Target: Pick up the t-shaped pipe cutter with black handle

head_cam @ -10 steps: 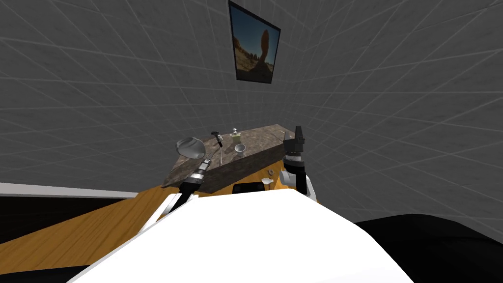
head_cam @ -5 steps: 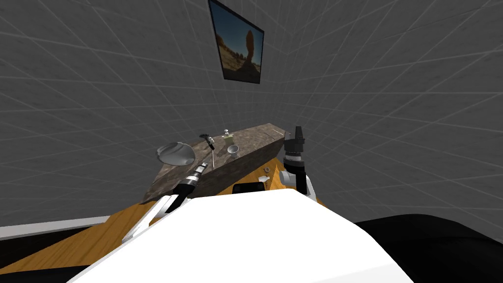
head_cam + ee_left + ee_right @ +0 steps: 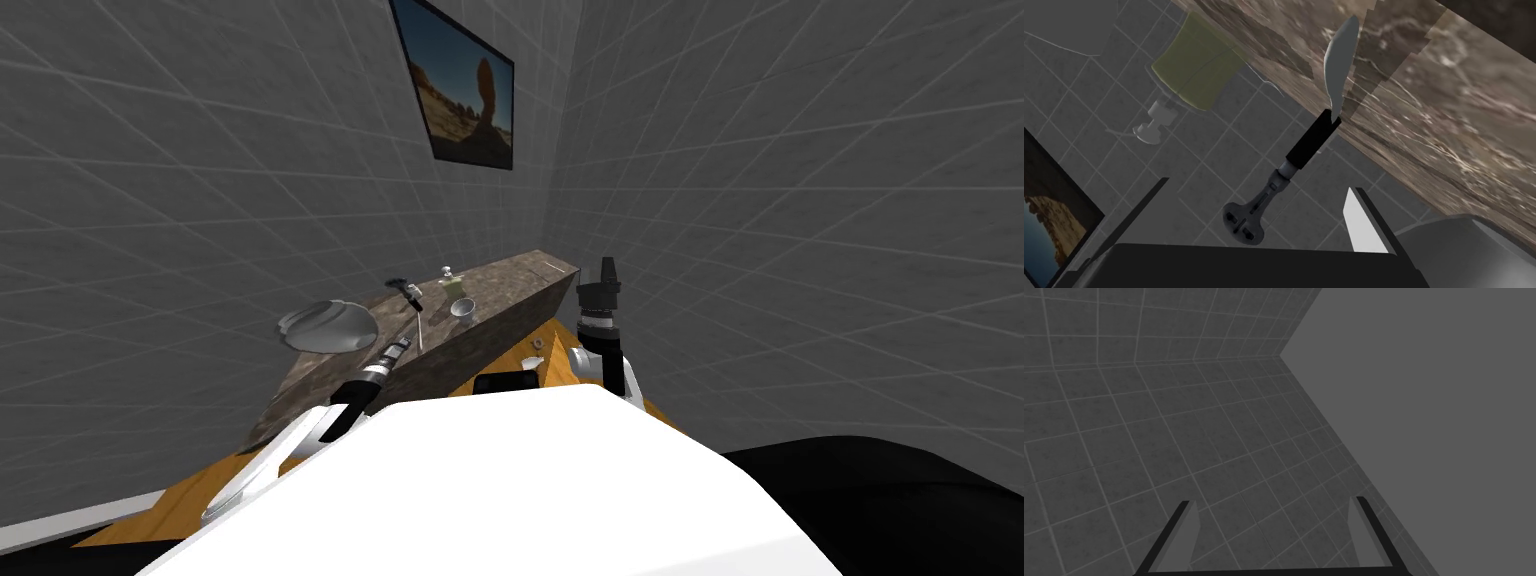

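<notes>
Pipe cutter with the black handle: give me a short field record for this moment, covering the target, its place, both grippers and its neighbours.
target: pipe cutter, black handle, grey head
place: on the brown stone counter
left gripper: open, still short of the cutter, with nothing between its fingers
right gripper: open, raised beside the counter's end, holding nothing
neighbours: green bottle, grey bowl, small cup
grasp: not yet made

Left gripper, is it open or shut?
Open. On the left gripper the two fingers stand wide apart, neither touching the cutter ahead.
</notes>
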Tool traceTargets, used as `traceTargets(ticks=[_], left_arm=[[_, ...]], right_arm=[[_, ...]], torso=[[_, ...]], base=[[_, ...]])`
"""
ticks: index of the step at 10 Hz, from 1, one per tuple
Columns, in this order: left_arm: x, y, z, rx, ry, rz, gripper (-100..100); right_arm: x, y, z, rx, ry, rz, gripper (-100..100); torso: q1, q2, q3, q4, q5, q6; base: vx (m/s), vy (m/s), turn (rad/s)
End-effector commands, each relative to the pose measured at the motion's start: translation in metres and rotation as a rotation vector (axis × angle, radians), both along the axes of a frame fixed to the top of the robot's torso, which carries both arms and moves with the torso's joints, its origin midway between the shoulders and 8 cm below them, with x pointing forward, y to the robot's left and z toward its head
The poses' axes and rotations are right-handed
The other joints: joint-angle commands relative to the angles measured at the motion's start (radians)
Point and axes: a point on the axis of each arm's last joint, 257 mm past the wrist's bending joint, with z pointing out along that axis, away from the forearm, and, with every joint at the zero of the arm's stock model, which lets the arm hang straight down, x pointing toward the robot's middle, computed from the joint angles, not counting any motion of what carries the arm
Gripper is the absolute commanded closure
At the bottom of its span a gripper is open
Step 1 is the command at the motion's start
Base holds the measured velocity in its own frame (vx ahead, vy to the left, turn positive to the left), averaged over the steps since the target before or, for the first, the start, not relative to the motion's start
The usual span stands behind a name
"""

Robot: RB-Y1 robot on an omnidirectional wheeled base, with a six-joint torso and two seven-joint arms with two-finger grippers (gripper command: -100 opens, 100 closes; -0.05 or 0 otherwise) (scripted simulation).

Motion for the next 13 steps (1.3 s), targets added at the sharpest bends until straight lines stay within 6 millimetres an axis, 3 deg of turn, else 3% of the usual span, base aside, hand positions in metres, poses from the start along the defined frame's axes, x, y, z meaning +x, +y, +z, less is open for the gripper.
traceTargets(ticks=[1, 2, 6, 10, 13], left_arm=[[-0.003, 0.019, -0.009, 0.024, 0.021, 0.023, -100], [-0.003, 0.019, -0.009, 0.024, 0.021, 0.023, -100], [-0.029, 0.114, -0.014, 0.22, 0.134, 0.143, -100], [-0.05, 0.195, 0.008, 0.391, 0.2, 0.245, -100], [-0.06, 0.238, 0.031, 0.486, 0.223, 0.303, -100]], right_arm=[[0.0, 0.0, 0.0, 0.0, 0.0, 0.0, 0], [0.0, 0.0, 0.0, 0.0, 0.0, 0.0, 0], [0.0, 0.0, 0.0, 0.0, 0.0, 0.0, 0], [0.0, 0.0, 0.0, 0.0, 0.0, 0.0, 0], [0.0, 0.0, 0.0, 0.0, 0.0, 0.0, 0]], torso=[[0.0, 0.0, 0.0, 0.0, 0.0, 0.0], [0.001, 0.0, 0.0, 0.0, 0.0, -0.001], [0.001, -0.001, -0.001, 0.0, 0.0, 0.0], [-0.001, -0.003, -0.002, -0.001, 0.0, 0.0], [0.001, -0.002, -0.001, 0.0, 0.0, -0.001]], base=[[0.014, -0.019, -0.102], [0.007, -0.006, 0.017], [0.034, -0.028, -0.245], [0.053, -0.042, -0.224], [0.047, -0.012, -0.149]])
